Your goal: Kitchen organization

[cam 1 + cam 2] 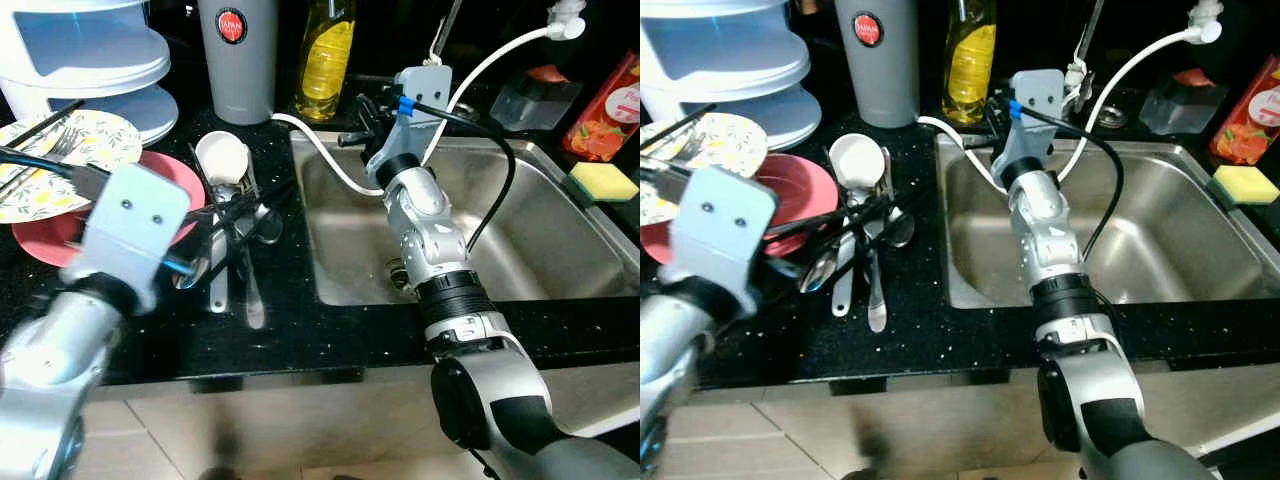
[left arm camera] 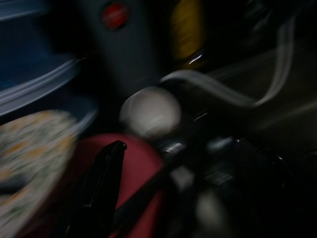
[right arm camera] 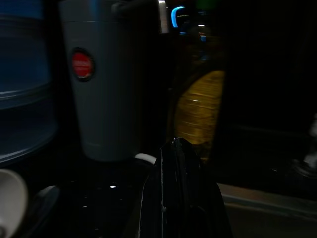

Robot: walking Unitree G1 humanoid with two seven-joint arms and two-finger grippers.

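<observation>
A heap of loose steel cutlery [image 1: 232, 250] — spoons and dark chopsticks crossed over one another — is seen lying on the black speckled worktop [image 1: 300, 330] between the red round plate [image 1: 60, 235] and the stainless steel sink [image 1: 520, 250], probably set down there to be sorted. A small white ceramic cup [image 1: 222, 155] stands at the far end of the heap, and a yellow-patterned plate [image 1: 60, 160] is stacked partly over the red one, with more chopsticks resting on it.

The left gripper [image 1: 205, 235] is held low at the edge of the red plate, its fingers [image 2: 101, 183] pointed into the cutlery. How far they are parted cannot be told; the wrist picture is blurred, one black finger alone is made out, and dark sticks cross the same spot. Whether anything is gripped cannot be told either.

The right gripper [image 1: 992, 112] is reached over the sink's far-left corner toward the grey insulated tumbler with a red badge [image 1: 238, 55] and the yellow bottle of washing-up liquid [image 1: 326, 60]. Its fingers [image 3: 181, 193] appear pressed together into one dark mass, and nothing is seen held — judged to be merely parked clear
</observation>
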